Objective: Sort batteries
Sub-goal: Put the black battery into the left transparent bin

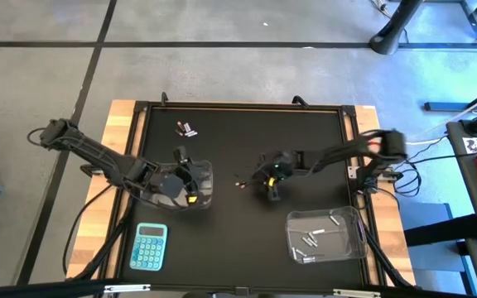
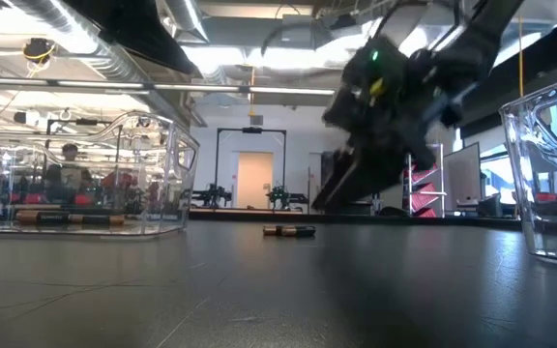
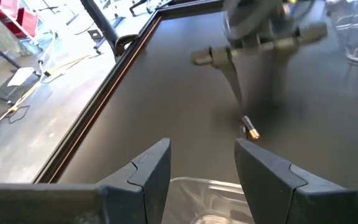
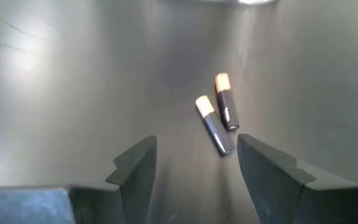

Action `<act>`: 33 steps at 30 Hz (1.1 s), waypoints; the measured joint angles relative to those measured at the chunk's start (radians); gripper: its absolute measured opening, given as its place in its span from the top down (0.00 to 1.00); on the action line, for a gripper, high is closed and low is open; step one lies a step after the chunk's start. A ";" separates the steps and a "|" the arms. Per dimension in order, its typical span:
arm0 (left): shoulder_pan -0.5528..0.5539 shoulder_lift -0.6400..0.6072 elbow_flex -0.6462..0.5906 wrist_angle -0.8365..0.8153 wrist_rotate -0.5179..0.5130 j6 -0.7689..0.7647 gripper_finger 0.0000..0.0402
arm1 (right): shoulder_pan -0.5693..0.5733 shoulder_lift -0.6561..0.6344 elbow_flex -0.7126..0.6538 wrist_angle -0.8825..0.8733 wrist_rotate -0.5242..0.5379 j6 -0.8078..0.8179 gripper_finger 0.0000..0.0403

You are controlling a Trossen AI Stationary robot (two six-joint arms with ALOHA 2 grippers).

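Two dark batteries [image 4: 217, 121] lying on the black table [image 1: 247, 223], just ahead of the right pincer [image 4: 194, 163], fingers spread wide, nothing between them. Tan ends pointing away, near ends nearly touching. Left of that pair, beyond a bare stretch of mat: left pincer [image 3: 204, 171] hovering over a clear tub [image 1: 190, 186], fingers parted, holding nothing. Dark batteries visible inside that tub in the low view. Farther back-left from the pair, a few loose batteries [image 1: 187, 128]. Front-right of the pair, a second tub [image 1: 325, 236] with silvery batteries [image 1: 309, 241]. Front-left, blue calculator [image 1: 149, 247].
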 joint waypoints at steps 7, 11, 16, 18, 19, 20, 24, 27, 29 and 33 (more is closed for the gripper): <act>0.038 0.000 0.000 0.010 0.000 -0.001 0.58 | 0.002 0.141 0.000 0.162 0.070 0.000 0.46; 0.057 0.000 0.000 0.019 -0.001 0.002 0.58 | 0.003 0.157 0.001 0.181 0.088 -0.004 0.53; 0.068 0.000 0.000 0.022 -0.001 0.002 0.58 | 0.003 0.164 0.004 0.160 0.067 0.001 0.68; 0.068 0.000 0.000 0.022 -0.001 0.001 0.58 | 0.003 0.163 0.006 0.123 0.067 0.009 0.76; 0.068 0.000 0.000 0.022 -0.001 0.001 0.58 | 0.003 0.163 0.007 0.104 0.067 0.014 0.81; 0.068 0.000 0.000 0.022 -0.001 -0.001 0.58 | 0.003 0.163 0.007 0.083 0.068 0.023 0.86; 0.068 0.000 0.000 0.022 0.000 -0.005 0.58 | 0.004 0.135 0.007 -0.002 0.072 0.035 0.95; 0.068 0.000 0.000 0.000 0.000 -0.034 0.58 | 0.004 0.068 0.002 -0.088 0.079 0.080 0.93; 0.068 0.000 0.000 -0.019 0.000 -0.067 0.58 | 0.004 -0.004 -0.007 -0.174 0.081 0.083 0.93; 0.068 0.000 -0.006 -0.020 0.000 -0.081 0.58 | 0.003 -0.149 -0.026 -0.134 0.080 0.083 0.96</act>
